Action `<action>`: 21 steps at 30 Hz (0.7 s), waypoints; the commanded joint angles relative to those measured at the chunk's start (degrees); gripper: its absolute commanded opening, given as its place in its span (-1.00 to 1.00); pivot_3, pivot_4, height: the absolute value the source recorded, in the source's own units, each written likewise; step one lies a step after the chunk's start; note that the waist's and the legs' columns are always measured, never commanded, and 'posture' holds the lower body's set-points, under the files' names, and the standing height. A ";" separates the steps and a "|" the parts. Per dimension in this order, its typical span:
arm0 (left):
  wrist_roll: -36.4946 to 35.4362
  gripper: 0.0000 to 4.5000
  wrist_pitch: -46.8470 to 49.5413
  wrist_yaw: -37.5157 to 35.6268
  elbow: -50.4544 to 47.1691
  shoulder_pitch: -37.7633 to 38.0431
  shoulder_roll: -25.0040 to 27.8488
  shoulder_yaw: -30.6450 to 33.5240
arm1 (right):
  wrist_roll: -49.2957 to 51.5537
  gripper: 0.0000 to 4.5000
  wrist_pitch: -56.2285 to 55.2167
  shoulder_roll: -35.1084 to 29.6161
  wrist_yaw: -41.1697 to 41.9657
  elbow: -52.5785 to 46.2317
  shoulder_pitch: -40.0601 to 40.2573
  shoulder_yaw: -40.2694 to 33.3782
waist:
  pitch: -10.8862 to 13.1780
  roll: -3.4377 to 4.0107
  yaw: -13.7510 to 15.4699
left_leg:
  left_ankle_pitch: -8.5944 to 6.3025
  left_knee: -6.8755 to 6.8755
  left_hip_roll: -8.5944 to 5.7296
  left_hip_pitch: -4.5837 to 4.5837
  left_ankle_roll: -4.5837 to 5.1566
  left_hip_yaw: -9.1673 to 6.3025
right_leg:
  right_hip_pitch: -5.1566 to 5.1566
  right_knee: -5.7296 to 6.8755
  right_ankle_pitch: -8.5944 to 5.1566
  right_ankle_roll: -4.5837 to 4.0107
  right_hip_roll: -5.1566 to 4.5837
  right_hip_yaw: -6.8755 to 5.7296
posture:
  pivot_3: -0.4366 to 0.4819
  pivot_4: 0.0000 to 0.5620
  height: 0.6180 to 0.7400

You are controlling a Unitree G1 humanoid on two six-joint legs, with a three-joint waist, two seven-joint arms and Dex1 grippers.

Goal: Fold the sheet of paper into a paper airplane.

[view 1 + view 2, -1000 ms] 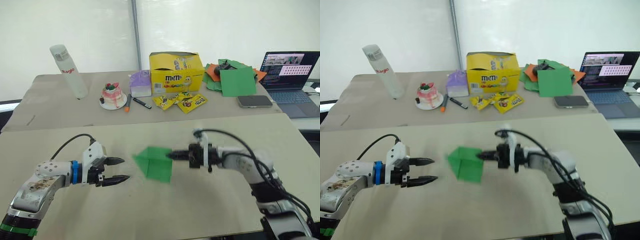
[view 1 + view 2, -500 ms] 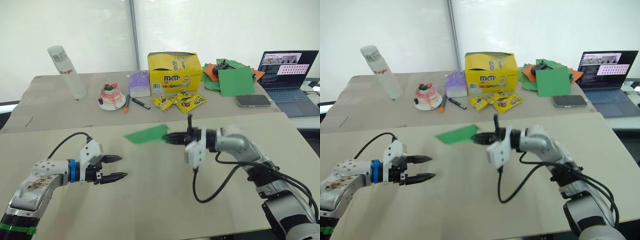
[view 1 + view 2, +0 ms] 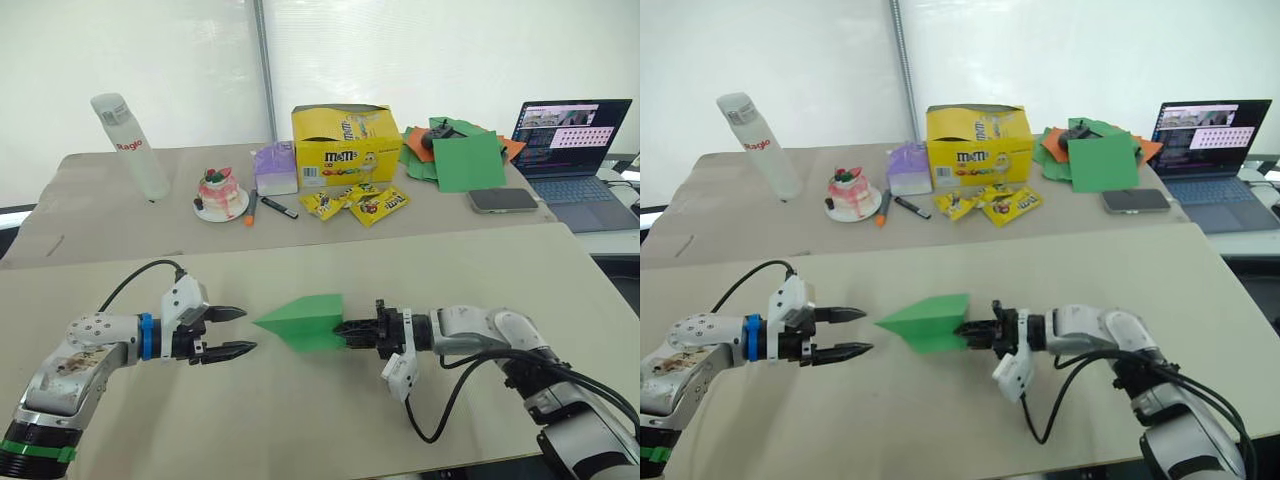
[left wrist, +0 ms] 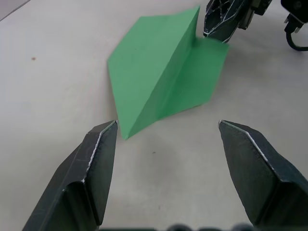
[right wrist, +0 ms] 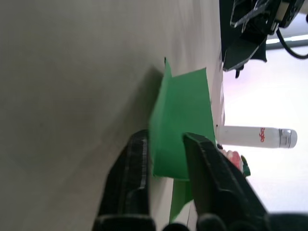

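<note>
Left claw (image 4: 166,144) fingers spread wide; creased paper airplane (image 4: 161,91) on table (image 4: 57,62), nose toward claw.

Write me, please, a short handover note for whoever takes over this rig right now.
Right gripper: opening on the paper airplane, at its rear edge; the pointed nose faces the left gripper, low over the near table.
Left gripper: open, holding nothing, fingers apart and aimed at the nose without touching it.
Done: the green sheet is already creased into a pointed wedge with a centre fold.
Left: likely to check the folds, press any loose crease, then set it down.
On the far table: bottle, yellow candy box, spare papers, laptop.
</note>
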 commanded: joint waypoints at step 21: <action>-1.55 0.57 -2.11 -0.23 -2.67 -0.22 -1.89 -0.83 | 61.73 -0.98 73.10 0.14 30.19 -25.09 3.91 -1.37 | -0.02 -0.02 1.28 | -0.08 0.06 0.47 -0.23 0.11 -0.03 | 0.01 -0.17 0.19 -0.18 -0.05 0.21 | -0.05 -0.47 1.00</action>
